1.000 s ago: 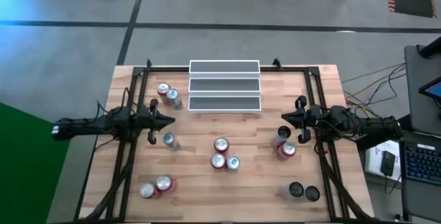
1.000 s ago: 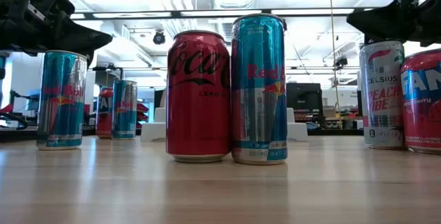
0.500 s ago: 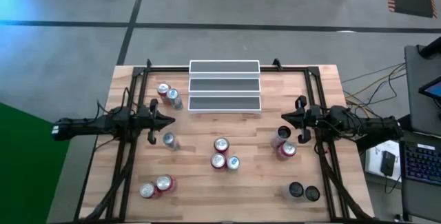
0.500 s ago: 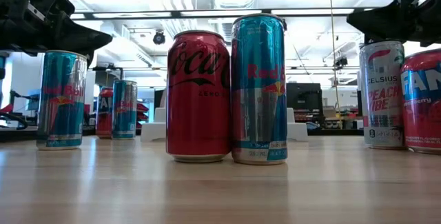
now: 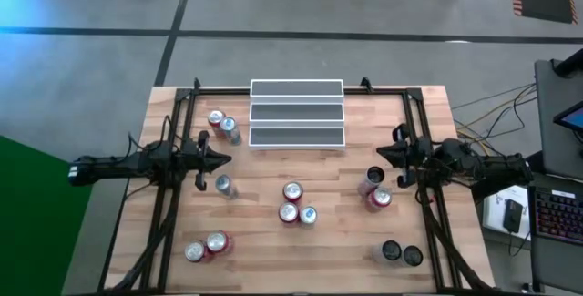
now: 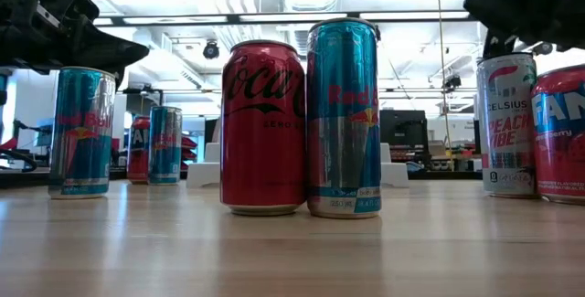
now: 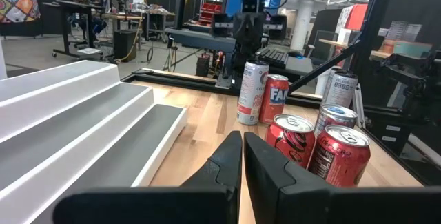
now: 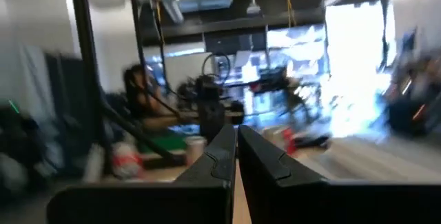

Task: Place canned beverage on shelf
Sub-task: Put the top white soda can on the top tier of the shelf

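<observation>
The shelf [image 5: 297, 114], a white three-step rack with grey treads, stands at the table's far middle with nothing on it; it also shows in the left wrist view [image 7: 83, 120]. Cans stand upright on their bases about the table: three in the middle [image 5: 293, 205], a slim blue one [image 5: 223, 185] by my left gripper, and a pair [image 5: 375, 189] by my right gripper. My left gripper [image 5: 229, 159] is shut and empty, held above the table's left part. My right gripper [image 5: 378, 157] is shut and empty above the right part, just beyond the pair.
A red and a blue can [image 5: 222, 123] stand left of the shelf. Two cans [image 5: 206, 247] stand at the near left, and two dark cans [image 5: 402, 254] at the near right. A black frame [image 5: 182, 105] rims the table. Bare wood lies in front of the shelf [image 5: 297, 164].
My right gripper has risen slightly, staying shut. The cans and my left gripper have kept still.
</observation>
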Robot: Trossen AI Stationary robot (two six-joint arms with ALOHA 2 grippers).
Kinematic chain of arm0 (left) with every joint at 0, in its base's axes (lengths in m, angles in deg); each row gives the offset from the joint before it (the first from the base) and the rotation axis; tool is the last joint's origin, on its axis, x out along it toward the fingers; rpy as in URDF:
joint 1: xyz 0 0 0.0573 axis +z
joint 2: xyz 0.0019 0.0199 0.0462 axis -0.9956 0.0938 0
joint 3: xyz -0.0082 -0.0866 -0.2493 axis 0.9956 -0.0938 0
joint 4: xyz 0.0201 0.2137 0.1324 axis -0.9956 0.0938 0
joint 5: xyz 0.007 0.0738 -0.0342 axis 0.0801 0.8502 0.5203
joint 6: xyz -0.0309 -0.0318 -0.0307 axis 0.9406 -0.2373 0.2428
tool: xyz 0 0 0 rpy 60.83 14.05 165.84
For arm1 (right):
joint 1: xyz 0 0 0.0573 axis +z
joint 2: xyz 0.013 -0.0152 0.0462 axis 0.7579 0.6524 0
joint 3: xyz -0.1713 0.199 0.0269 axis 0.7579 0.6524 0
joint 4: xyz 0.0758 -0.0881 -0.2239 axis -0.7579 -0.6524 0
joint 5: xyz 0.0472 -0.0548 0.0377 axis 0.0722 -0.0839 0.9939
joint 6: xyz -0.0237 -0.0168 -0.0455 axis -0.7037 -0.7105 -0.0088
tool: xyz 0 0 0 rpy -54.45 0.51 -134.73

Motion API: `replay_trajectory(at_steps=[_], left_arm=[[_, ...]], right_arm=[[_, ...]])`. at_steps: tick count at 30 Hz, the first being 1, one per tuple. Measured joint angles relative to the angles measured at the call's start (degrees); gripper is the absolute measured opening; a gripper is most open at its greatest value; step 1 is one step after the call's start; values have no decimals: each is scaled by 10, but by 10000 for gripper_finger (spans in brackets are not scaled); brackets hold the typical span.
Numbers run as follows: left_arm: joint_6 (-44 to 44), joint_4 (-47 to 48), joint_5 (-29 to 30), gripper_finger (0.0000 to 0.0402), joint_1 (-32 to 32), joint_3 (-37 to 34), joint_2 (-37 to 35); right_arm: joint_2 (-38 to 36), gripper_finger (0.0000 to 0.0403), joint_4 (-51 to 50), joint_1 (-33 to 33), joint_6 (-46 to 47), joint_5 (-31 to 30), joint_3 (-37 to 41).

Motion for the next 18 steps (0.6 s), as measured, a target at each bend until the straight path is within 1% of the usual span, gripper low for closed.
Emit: replay_trajectory(at_steps=[2, 6, 10, 12, 15, 18], left_arm=[[0, 0, 0, 1, 0, 0, 0], [0, 0, 0, 1, 0, 0, 0], [0, 0, 3, 1, 0, 0, 0], [0, -2, 25, 1, 1, 0, 0], [0, -3, 29, 1, 1, 0, 0], [0, -6, 30, 1, 1, 0, 0]], right_arm=[[0, 9, -2, 0, 66, 0, -2], [0, 9, -1, 0, 156, 0, -3], [0, 9, 11, 0, 218, 0, -4], [0, 9, 17, 0, 241, -1, -4], [0, 9, 22, 0, 285, -36, -5], [0, 9, 15, 0, 385, -77, -6]])
